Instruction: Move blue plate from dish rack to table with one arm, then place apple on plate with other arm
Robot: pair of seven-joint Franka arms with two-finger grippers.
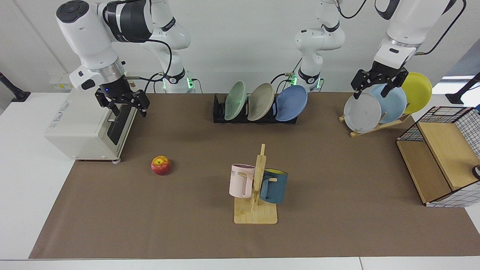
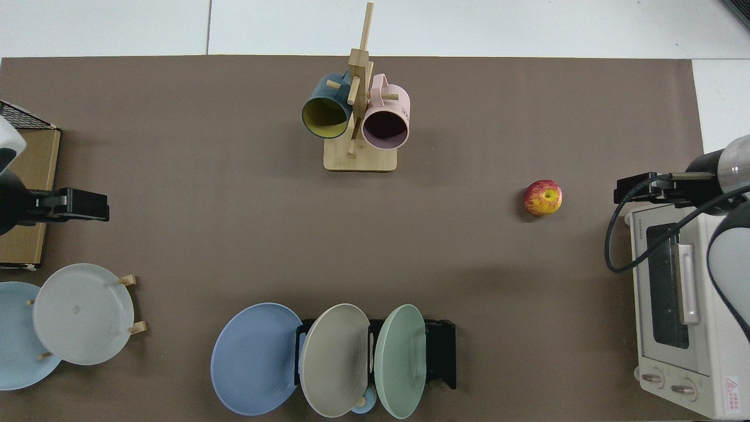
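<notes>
Brown mat [image 1: 318, 225] over white table [image 1: 22, 180], pale wall behind; both end effectors [image 1: 123, 104] [image 1: 378, 83] spread wide, empty.

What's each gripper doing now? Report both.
Left gripper: open, empty, in front of the wooden plate stand.
Right gripper: open, empty, by the toaster oven.

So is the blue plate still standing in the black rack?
Yes. The blue plate stands on edge, leaning, at one end of the dish rack, beside a grey and a green plate. Neither end effector touches it.
</notes>
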